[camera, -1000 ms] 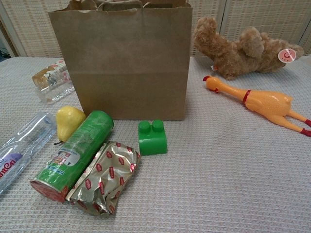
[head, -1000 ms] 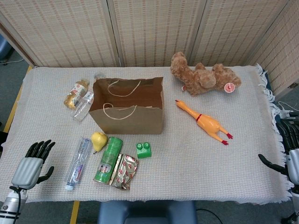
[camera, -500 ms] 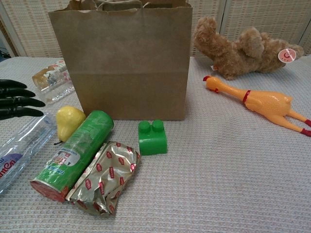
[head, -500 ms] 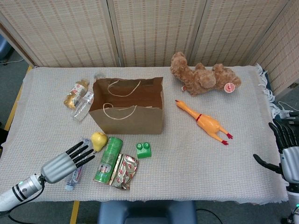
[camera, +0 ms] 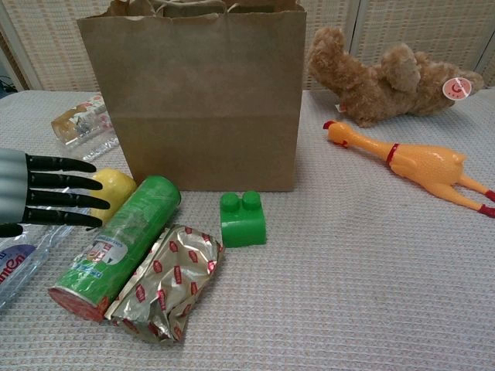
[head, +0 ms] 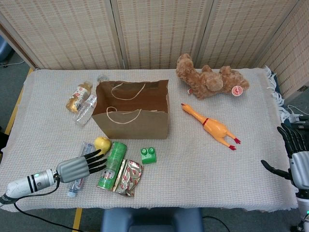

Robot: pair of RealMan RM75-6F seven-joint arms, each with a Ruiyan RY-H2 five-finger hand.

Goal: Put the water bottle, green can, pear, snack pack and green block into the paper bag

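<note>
An open brown paper bag (head: 131,116) (camera: 193,97) stands upright near the table's middle. In front of it lie a yellow pear (head: 102,143) (camera: 116,188), a green can (head: 112,165) (camera: 120,243), a foil snack pack (head: 128,177) (camera: 168,280) and a green block (head: 148,154) (camera: 243,219). The clear water bottle (head: 78,181) (camera: 17,259) lies at the far left, mostly under my left hand (head: 81,166) (camera: 45,199). That hand is open, fingers straight, hovering over the bottle with its fingertips by the pear and can. My right hand (head: 295,160) is open at the table's right edge.
Two small bottles (head: 81,102) (camera: 81,127) lie left of the bag. A brown teddy bear (head: 210,79) (camera: 387,73) and a rubber chicken (head: 212,126) (camera: 418,165) lie to the right. The woven cloth (head: 193,164) is bare at front right.
My left hand has moved rightward over the water bottle, its fingertips now reaching the pear and the can. The right hand has barely moved.
</note>
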